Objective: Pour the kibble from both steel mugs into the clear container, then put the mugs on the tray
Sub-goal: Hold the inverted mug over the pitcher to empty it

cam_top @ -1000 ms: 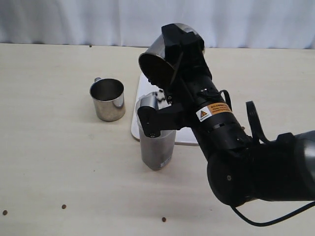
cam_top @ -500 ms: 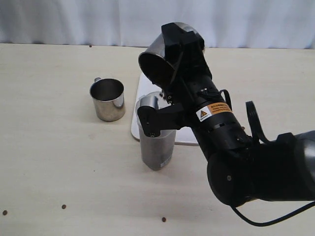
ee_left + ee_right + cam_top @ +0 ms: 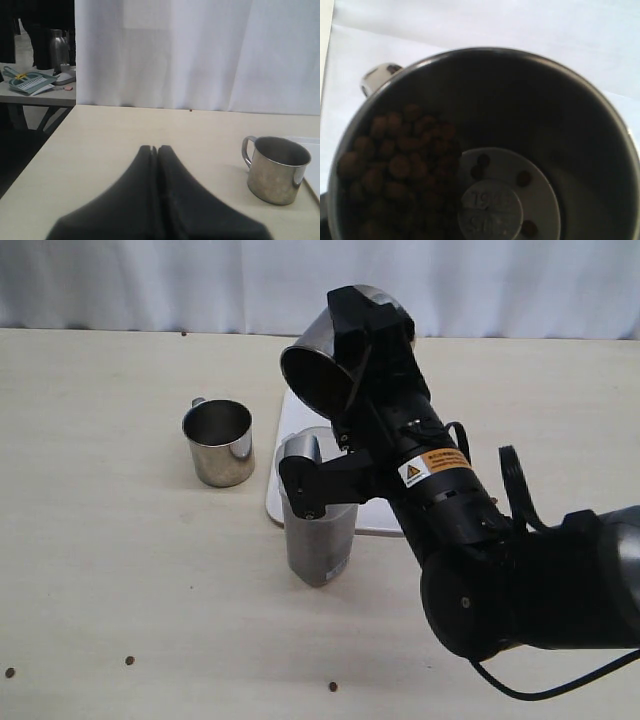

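My right gripper (image 3: 362,332) is shut on a steel mug (image 3: 322,365), holding it tilted with its mouth down over the clear container (image 3: 318,532). The right wrist view looks into that mug: kibble (image 3: 395,162) is heaped against one side, and a few pellets lie on the bare bottom. The container stands on the table at the tray's (image 3: 290,422) near edge, with no fill showing through its wall. The other steel mug (image 3: 218,442) stands upright to the left of the tray. In the left wrist view my left gripper (image 3: 154,148) is shut and empty, well short of that mug (image 3: 276,169).
A few loose pellets (image 3: 129,660) lie on the table near the front edge. A white curtain (image 3: 150,280) hangs behind the table. The right arm (image 3: 470,530) covers most of the tray. The left wrist view shows the table's side edge (image 3: 37,150).
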You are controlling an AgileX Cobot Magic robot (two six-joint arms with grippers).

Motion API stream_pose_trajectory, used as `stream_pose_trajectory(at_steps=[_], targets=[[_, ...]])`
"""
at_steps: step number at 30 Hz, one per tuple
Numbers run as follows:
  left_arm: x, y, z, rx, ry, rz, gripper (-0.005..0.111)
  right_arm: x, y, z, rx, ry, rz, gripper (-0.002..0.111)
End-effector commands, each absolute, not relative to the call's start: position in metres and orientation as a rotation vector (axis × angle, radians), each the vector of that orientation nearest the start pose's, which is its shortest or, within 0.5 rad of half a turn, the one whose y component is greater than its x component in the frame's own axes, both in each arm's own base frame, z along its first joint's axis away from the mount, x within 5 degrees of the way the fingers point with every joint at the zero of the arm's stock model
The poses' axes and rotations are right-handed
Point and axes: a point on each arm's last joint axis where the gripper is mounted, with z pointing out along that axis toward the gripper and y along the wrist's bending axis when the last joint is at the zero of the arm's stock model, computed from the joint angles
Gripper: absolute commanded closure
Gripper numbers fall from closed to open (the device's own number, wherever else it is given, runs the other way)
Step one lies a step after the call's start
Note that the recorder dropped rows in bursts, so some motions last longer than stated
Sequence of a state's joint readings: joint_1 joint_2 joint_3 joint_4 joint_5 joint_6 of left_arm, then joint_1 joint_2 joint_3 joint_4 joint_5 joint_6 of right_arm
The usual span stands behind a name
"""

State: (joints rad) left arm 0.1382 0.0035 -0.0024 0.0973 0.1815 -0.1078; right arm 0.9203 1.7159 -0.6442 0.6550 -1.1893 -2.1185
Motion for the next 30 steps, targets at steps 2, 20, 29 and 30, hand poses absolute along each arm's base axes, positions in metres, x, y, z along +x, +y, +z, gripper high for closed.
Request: stream_pose_trajectory(at_steps=[2, 20, 29, 30], targets=[[0.0554, 0.0089, 0.1975, -0.137, 1.651, 0.100, 0.107, 0.2294, 0.2170, 0.2141, -1.339, 0.770, -1.183, 0.103], [0.0554, 0.0089, 0.1975, -0.137, 1.651, 0.100, 0.107, 0.2294, 0.2169, 0.2140, -1.338, 0.772, -1.183, 0.103], [0.0554, 0.0089, 0.1975, -0.137, 1.651, 0.100, 0.107, 0.2289, 0.2182, 0.2145, -1.342, 0.752, -1.179, 0.103], [0.0554, 0.0089, 0.1975, -0.137, 1.651, 0.100, 0.107, 0.2289, 0.2182, 0.2145, -1.342, 0.752, -1.179, 0.103]])
